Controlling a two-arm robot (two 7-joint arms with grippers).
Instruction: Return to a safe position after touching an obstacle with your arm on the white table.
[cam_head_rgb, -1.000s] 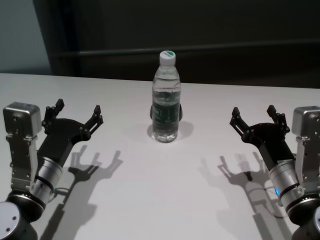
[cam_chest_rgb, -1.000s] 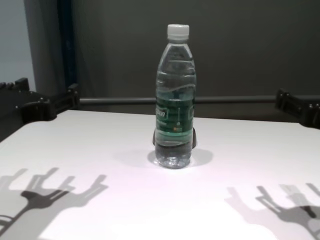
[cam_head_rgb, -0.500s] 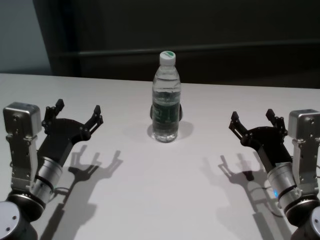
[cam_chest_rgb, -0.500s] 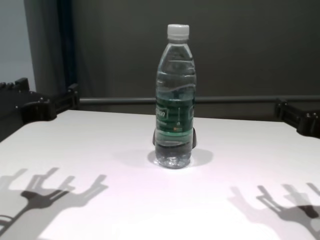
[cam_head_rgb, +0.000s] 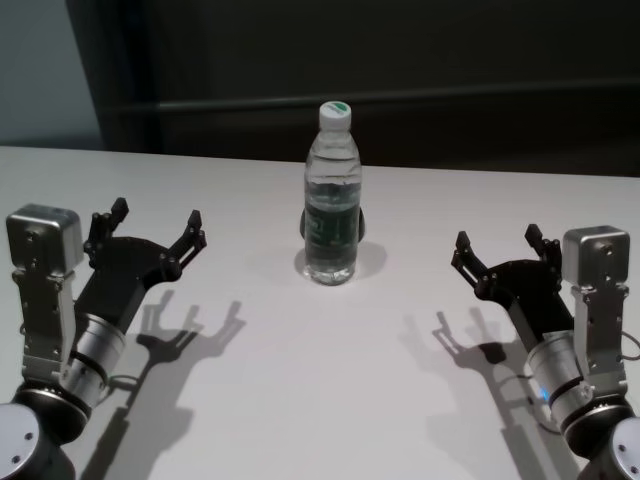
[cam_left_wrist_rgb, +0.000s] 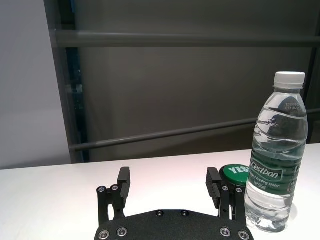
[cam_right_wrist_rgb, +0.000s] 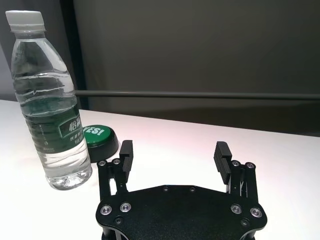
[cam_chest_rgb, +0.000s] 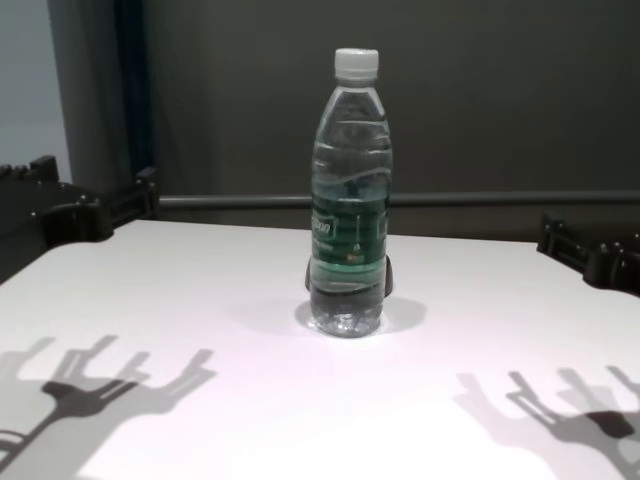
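White table (cam_head_rgb: 300, 380): far edge runs along the dark grey wall (cam_head_rgb: 450, 60) with its horizontal rail (cam_head_rgb: 480, 95); wide bare surface in front of the bottle and to both sides.

Left arm parked at the near left, left gripper (cam_head_rgb: 156, 225) held above the tabletop, fingers spread wide, nothing between them. Well apart from the bottle, open table between.

Right gripper (cam_head_rgb: 495, 252) at the near right, above the table, fingers likewise wide apart and empty. Also well clear of the bottle, bare surface between.

Obstacle, a clear water bottle (cam_head_rgb: 331, 195), upright at table centre toward the far edge, white cap on.

Small green-topped button (cam_right_wrist_rgb: 99, 136) on a dark base sits just behind the bottle, by its foot.
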